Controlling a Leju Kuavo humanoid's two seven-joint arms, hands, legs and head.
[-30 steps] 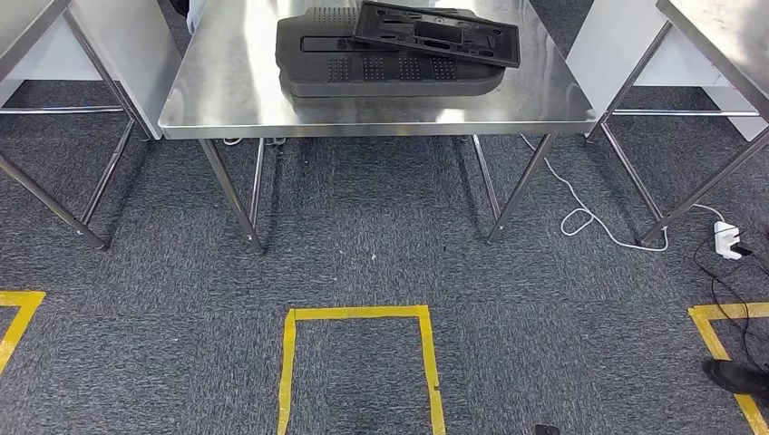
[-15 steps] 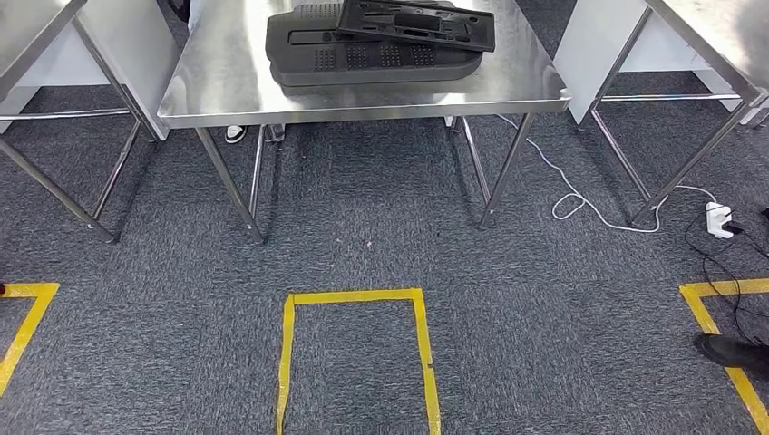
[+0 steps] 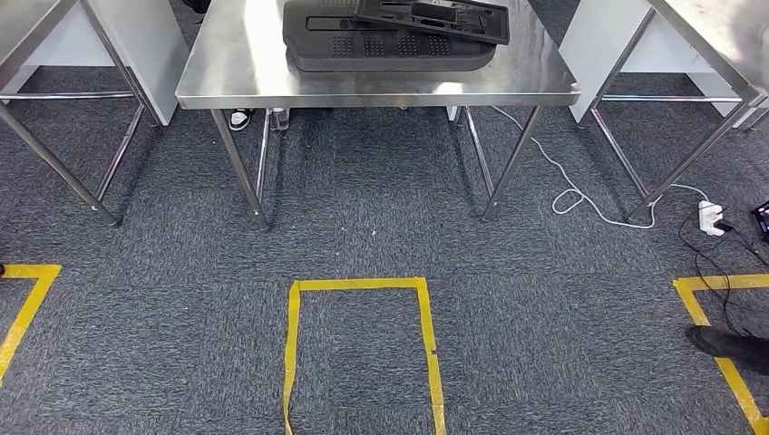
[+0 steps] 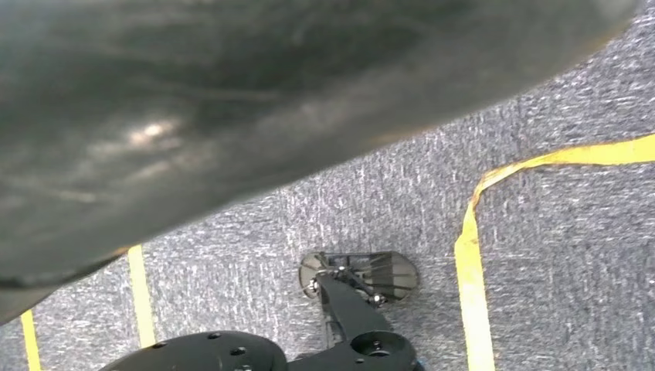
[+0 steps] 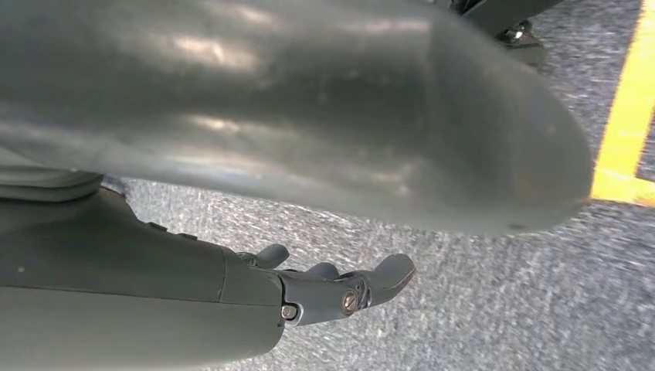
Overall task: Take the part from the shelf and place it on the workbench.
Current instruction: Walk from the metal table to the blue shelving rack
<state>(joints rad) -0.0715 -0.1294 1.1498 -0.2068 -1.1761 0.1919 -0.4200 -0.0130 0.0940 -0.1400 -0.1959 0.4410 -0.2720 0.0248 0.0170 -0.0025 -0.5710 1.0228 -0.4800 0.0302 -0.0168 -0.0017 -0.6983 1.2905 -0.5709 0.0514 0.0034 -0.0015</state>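
Two black parts [image 3: 390, 34] stacked on desk [image 3: 236, 63] ahead, right robot hand [image 5: 340, 286] holds nothing, fingers apart, left can't tell; placement looks done, next likely shelf run

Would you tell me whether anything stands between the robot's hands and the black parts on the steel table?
Nothing visible does. Bare carpet with a flat yellow tape square lies before the steel table bearing the black parts; the white cable lies off to the right.
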